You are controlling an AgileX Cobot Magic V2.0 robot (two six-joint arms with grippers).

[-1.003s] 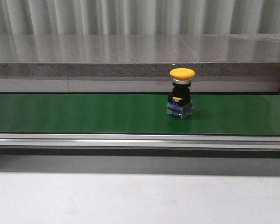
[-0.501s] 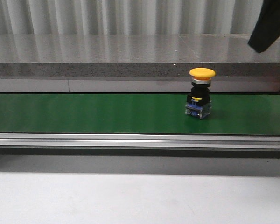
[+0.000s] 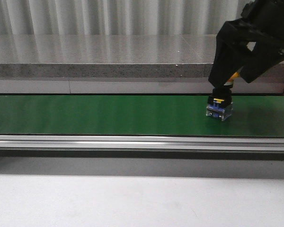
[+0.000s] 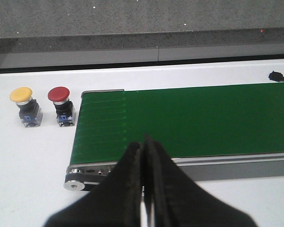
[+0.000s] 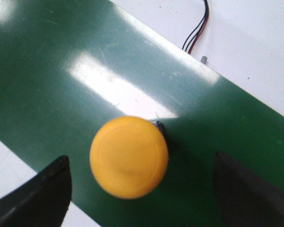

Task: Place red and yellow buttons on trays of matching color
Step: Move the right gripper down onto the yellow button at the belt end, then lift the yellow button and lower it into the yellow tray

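Standing on the green belt [image 3: 109, 116] toward its right end, the yellow button [image 3: 219, 108] sits about midway between the belt's near rail and its far edge, with bare belt stretching well to its left. The right gripper [image 3: 246, 45] hangs directly above it, and in the front view the black gripper body hides most of the button's cap, leaving a sliver of yellow and the silver ring showing above the black and blue base.

The right wrist view shows what the front view mostly hides: the yellow cap [image 5: 129, 157] seen from above, between the two dark fingers [image 5: 35, 196], which stand wide apart on either side and touch nothing. A black and red cable [image 5: 196, 28] lies on the white worktop [image 5: 255, 42] beyond the belt's edge.

The left wrist view shows the belt's other end, where a second yellow button [image 4: 24, 106] and a red button [image 4: 61, 105] stand side by side on the worktop just off the belt. The left gripper [image 4: 144, 179] has its fingers pressed together, holding nothing.
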